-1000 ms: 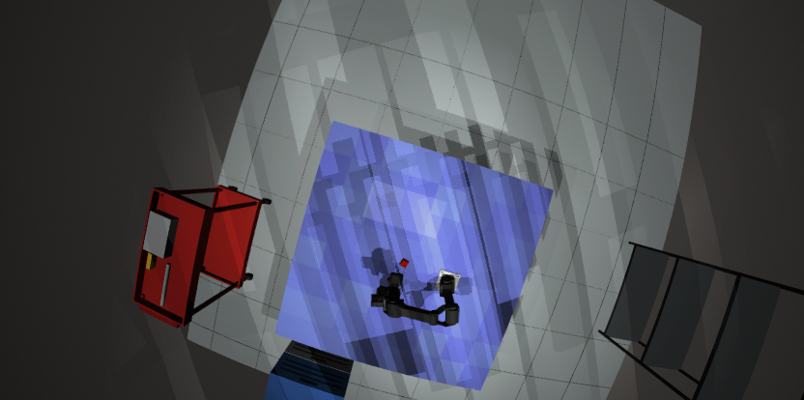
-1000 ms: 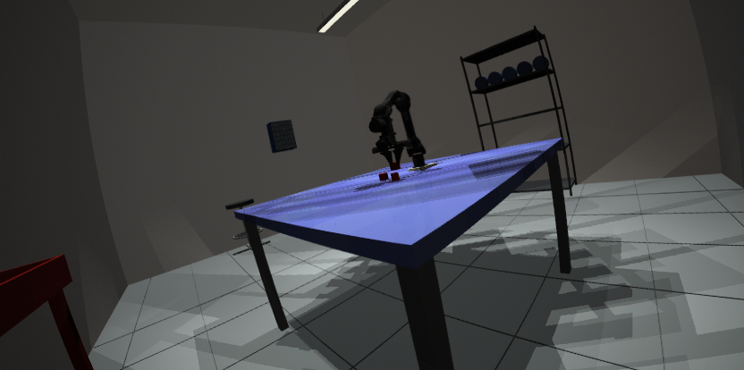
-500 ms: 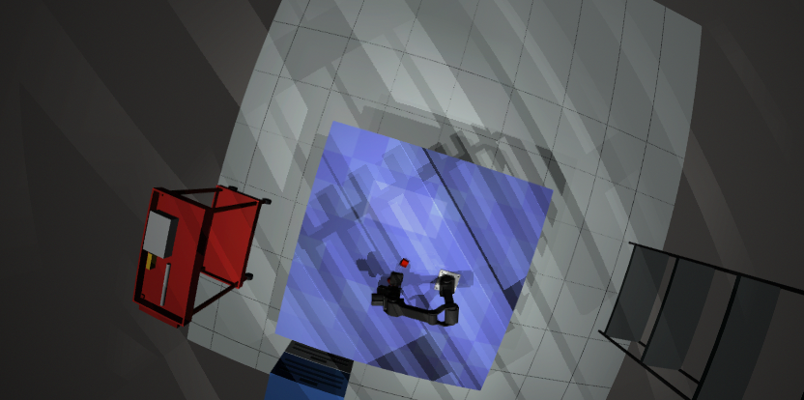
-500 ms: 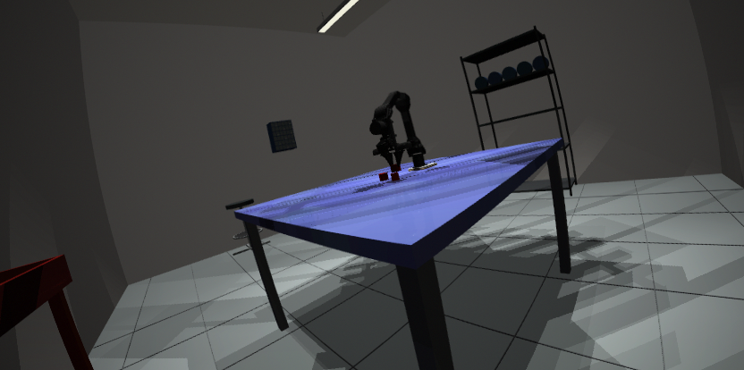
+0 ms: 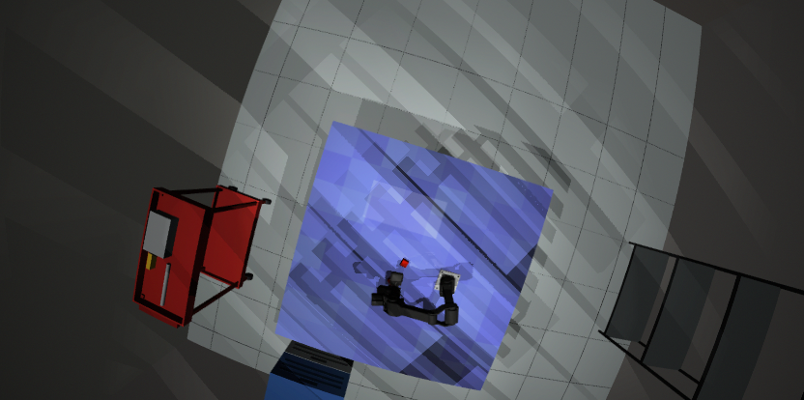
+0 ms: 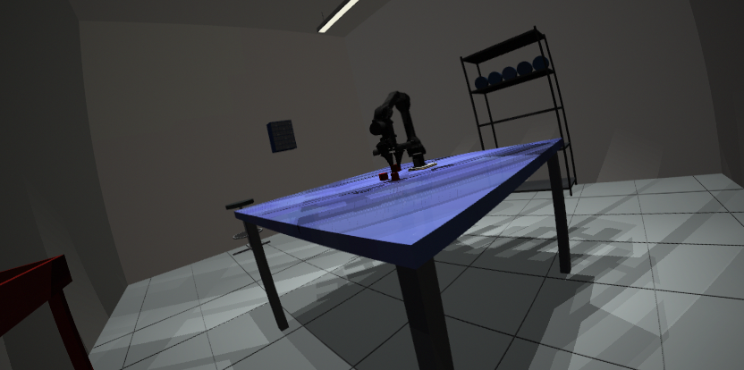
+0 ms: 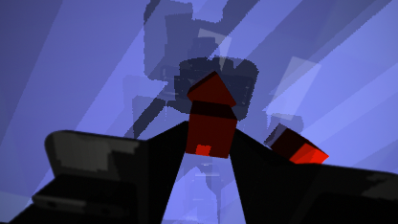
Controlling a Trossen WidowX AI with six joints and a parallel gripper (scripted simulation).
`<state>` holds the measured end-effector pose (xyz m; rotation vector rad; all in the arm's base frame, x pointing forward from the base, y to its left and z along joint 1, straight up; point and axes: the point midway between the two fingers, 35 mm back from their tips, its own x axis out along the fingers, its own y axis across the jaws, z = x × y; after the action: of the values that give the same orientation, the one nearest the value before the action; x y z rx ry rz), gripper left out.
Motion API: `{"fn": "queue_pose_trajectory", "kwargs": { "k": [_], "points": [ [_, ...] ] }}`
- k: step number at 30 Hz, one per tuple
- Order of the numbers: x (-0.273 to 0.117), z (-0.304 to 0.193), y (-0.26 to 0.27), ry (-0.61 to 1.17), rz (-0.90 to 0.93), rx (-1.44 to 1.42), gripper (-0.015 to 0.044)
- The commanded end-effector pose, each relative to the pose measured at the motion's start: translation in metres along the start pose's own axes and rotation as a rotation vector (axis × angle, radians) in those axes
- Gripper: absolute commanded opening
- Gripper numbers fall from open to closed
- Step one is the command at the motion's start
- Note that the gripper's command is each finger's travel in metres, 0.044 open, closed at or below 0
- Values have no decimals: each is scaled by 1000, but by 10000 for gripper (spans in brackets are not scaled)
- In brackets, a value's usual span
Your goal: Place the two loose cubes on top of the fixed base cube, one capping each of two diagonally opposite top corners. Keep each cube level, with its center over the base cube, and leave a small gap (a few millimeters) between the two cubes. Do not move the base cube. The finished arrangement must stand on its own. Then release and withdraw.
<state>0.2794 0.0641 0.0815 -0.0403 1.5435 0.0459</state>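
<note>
My gripper [image 6: 395, 164] [image 7: 209, 129] is shut on a dark red cube [image 6: 395, 168] [image 7: 212, 128], held roughly level above the table. A second red cube [image 6: 394, 177] [image 7: 211, 91] stands on the table close below the held cube, turned relative to it; in the wrist view the held cube partly covers it. A third red cube [image 5: 404, 263] [image 6: 383, 176] [image 7: 300, 145] stands apart on the table, beside the right finger in the wrist view. The cubes look alike; the one below is likely the base. Any contact between the held and lower cubes cannot be told.
The blue table [image 5: 348, 161] [image 6: 333, 216] carries the arm, whose light base plate [image 5: 441, 273] [image 6: 430, 164] is near the cubes. A red cart [image 5: 227, 234], a blue cabinet [image 5: 306, 386] and a dark shelf rack [image 6: 515, 115] stand off the table. Strong striped shadows cross the tabletop.
</note>
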Motion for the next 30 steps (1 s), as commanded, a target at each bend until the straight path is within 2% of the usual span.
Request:
{"fn": "queue_pose_trajectory", "kwargs": {
  "k": [1,4,30],
  "points": [
    [1,0,1,0,3,2,131],
    [1,0,1,0,3,2,205],
    [-21,0,0,0,0,0,205]
  ]
}}
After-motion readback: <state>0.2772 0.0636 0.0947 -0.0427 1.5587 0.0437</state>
